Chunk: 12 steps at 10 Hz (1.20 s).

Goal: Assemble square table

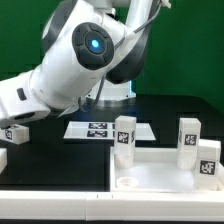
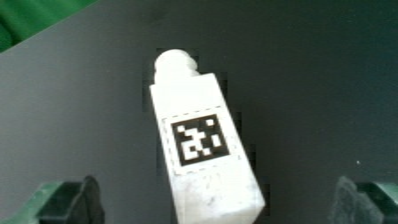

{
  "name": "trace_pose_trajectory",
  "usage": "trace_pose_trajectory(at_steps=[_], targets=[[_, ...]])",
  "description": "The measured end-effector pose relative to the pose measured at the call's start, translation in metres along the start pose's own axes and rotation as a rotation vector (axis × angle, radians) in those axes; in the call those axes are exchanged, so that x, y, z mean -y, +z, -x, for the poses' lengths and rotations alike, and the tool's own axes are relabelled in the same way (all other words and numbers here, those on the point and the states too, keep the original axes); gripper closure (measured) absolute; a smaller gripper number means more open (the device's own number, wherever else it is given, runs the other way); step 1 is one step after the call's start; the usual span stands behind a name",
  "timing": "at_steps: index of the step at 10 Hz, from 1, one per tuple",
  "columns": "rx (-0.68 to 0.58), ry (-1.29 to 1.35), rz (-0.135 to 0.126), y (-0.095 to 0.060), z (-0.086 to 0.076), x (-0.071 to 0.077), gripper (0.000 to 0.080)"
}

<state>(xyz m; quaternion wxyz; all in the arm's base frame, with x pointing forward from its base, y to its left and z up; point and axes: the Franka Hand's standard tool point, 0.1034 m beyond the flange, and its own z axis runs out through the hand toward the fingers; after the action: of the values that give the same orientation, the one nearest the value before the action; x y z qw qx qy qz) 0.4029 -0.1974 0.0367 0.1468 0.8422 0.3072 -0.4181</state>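
Observation:
The white square table top [image 1: 160,172] lies at the exterior view's lower right, with a round hole [image 1: 127,182] in its near corner. Three white tagged legs stand upright at it: one [image 1: 124,138] at its left back corner, one [image 1: 187,135] at the back right, one [image 1: 208,158] at the right edge. A fourth tagged leg [image 2: 199,140] lies on the black table at the exterior view's far left [image 1: 15,132]. My gripper [image 2: 217,205] is open, low over this leg. Its dark fingers [image 2: 68,200] stand on either side of the leg, apart from it.
The marker board [image 1: 105,129] lies flat on the table behind the top, in the middle. A small white piece [image 1: 2,158] shows at the exterior view's left edge. My white arm [image 1: 85,55] spans the upper left. A green wall stands behind.

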Motion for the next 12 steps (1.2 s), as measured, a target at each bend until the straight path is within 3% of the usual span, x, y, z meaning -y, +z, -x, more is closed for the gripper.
trace_pose_trajectory(at_steps=[1,3,4,8,10,12], targets=[[0.010,0.016,0.006,0.002,0.000,0.000,0.0150],[0.087,0.051,0.054,0.019,0.001,0.000,0.0150],[0.102,0.064,0.064,0.022,-0.001,0.001,0.0150],[0.104,0.065,0.059,0.025,0.000,0.000,0.0150],[0.124,0.070,0.047,0.037,0.002,0.000,0.0150],[0.126,0.068,0.047,0.038,0.000,0.001,0.0150]])
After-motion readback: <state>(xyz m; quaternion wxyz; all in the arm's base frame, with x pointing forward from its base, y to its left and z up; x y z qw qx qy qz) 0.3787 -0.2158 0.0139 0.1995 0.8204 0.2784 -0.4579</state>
